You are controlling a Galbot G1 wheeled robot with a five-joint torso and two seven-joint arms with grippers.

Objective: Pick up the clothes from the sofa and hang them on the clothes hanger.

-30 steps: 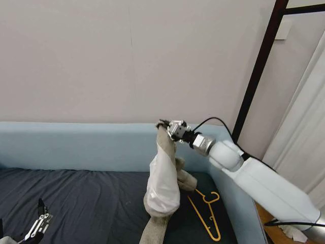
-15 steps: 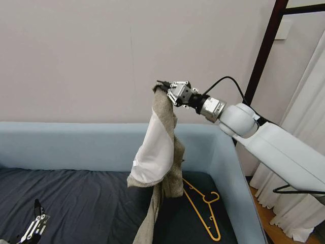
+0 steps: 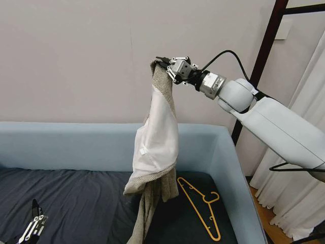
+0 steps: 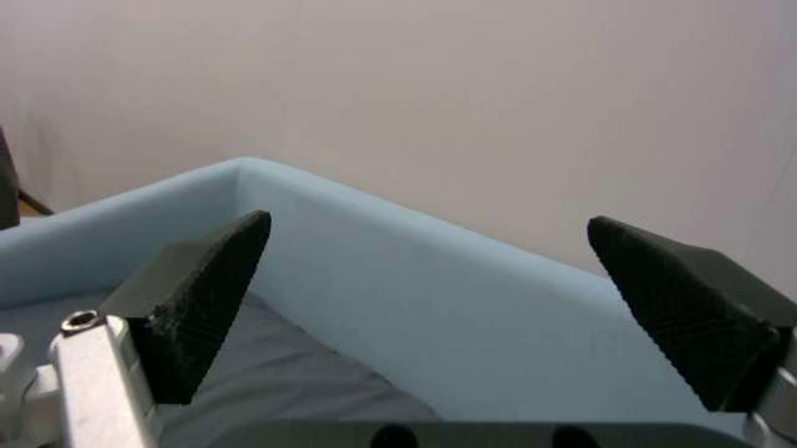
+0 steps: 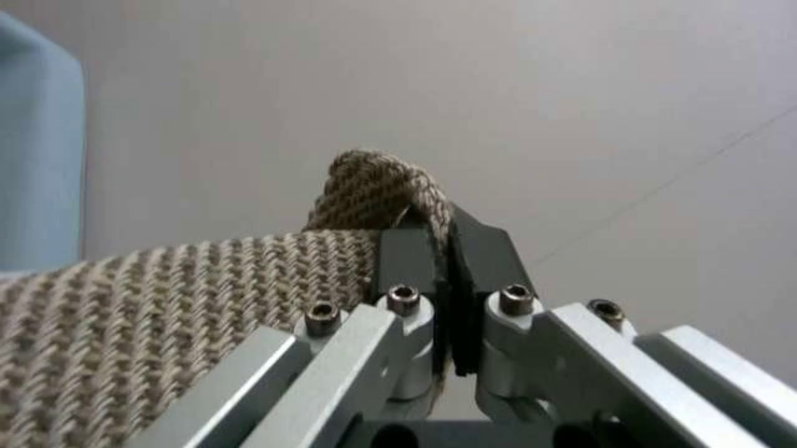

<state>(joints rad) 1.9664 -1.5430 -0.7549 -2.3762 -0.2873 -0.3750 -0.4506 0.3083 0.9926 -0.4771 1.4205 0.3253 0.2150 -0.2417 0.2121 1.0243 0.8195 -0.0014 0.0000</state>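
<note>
A beige knitted garment (image 3: 155, 147) with a white lining hangs high above the sofa, its lower end trailing down to the dark seat. My right gripper (image 3: 166, 64) is shut on its top edge, in front of the wall. The right wrist view shows the knit fabric (image 5: 187, 308) pinched between the closed fingers (image 5: 471, 271). A yellow hanger (image 3: 200, 206) lies on the seat cushion near the sofa's right arm. My left gripper (image 3: 31, 229) sits low at the bottom left over the seat; in the left wrist view its fingers (image 4: 200, 299) stand wide apart with nothing between them.
The light blue sofa (image 3: 71, 145) has a dark blue seat (image 3: 76, 203). A black clothes rack post (image 3: 259, 66) rises at the right beside white curtains (image 3: 304, 152). A plain wall lies behind.
My right gripper has risen from the sofa back's height to well above it, lifting the garment so most of it hangs free. The left gripper stays low, barely shifted.
</note>
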